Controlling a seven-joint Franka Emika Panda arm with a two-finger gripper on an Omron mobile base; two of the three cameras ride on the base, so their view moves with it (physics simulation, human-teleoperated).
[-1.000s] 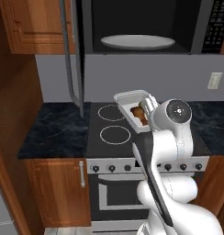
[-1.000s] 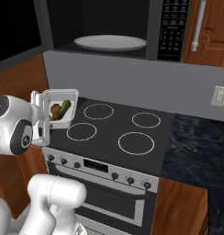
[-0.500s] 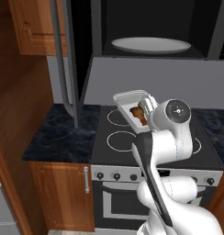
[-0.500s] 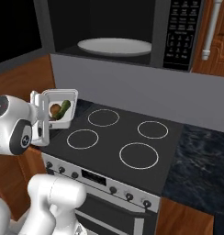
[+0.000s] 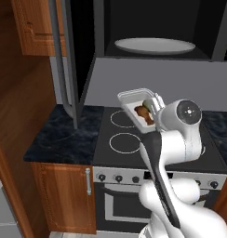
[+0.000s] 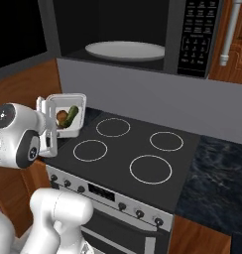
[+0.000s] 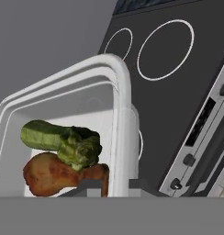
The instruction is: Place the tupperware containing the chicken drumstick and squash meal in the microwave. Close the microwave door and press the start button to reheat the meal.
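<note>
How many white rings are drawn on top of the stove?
4. On the cooktop in the right base view: back left ring, back right ring, front left ring, front right ring. None seem hidden there.

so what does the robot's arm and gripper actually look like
The arm is glossy white with rounded, bulbous links. A dark band runs along the link rising from the base, and the joints have dark grey rings. The wrist ends in a round dark grey cap with a small white dot at its centre. The gripper is a white block; its finger tips are small and dark grey. No cables show.
</note>
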